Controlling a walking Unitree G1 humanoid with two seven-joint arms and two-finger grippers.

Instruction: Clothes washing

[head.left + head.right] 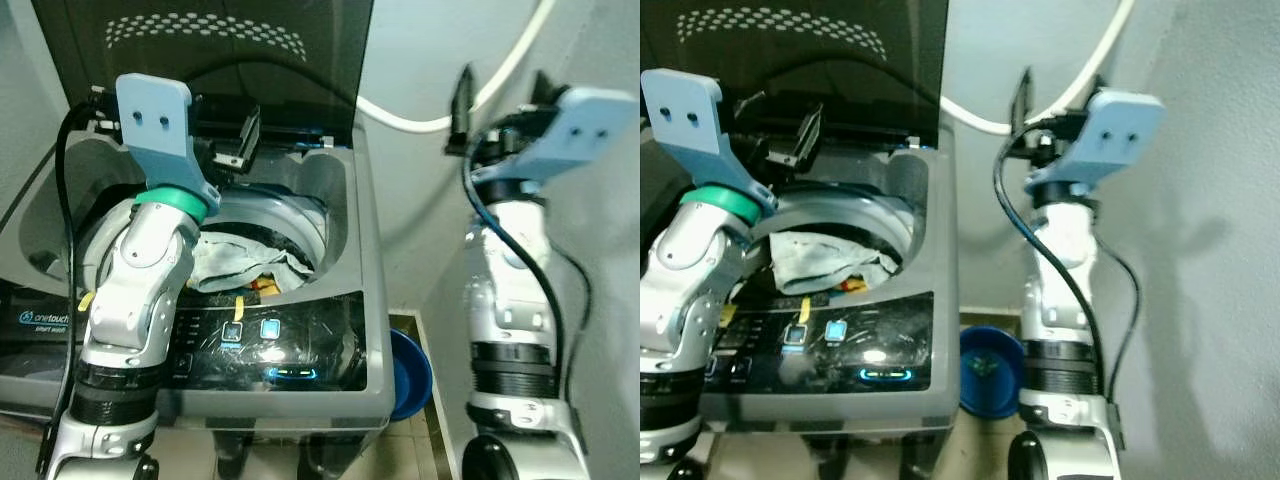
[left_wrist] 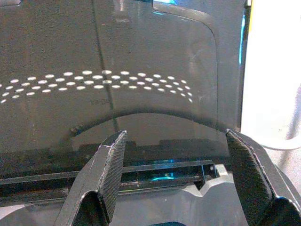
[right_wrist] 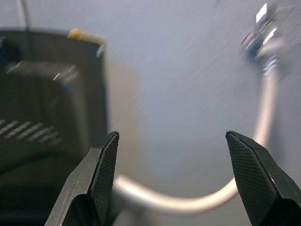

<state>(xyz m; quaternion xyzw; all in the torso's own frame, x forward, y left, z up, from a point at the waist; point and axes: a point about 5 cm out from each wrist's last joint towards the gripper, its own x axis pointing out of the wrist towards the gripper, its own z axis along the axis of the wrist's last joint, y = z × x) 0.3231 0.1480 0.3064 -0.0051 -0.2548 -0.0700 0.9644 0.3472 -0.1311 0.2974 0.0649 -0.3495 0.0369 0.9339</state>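
Before the robot, in the left eye view, a top-loading washing machine (image 1: 340, 330) is standing with its dark lid (image 1: 200, 45) raised upright at the back. Clothes (image 1: 240, 258), pale grey-green with dark pieces, are lying bunched inside the drum (image 1: 300, 215), and small yellow and red bits are showing at their front edge. The control panel (image 1: 270, 350) is glowing with two lit blue buttons. The left gripper (image 1: 232, 145) is hovering over the back of the opening, empty, above the laundry. The right gripper (image 1: 500, 100) is raised beside the machine, near a white hose (image 1: 420, 122) curving along the wall. A blue basin (image 1: 408, 372) is sitting on the floor just beside the washer's right side.

Across in the right eye view, the same scene is showing, with the basin sitting between the washer and the right arm.

Looking along the left wrist view, the two black fingers (image 2: 110, 174) are standing wide apart, gripping nothing, facing the lid's dotted pattern.

Looking along the right wrist view, the fingers (image 3: 101, 176) are likewise spread wide and empty, framing the hose against the pale wall (image 3: 178, 84).
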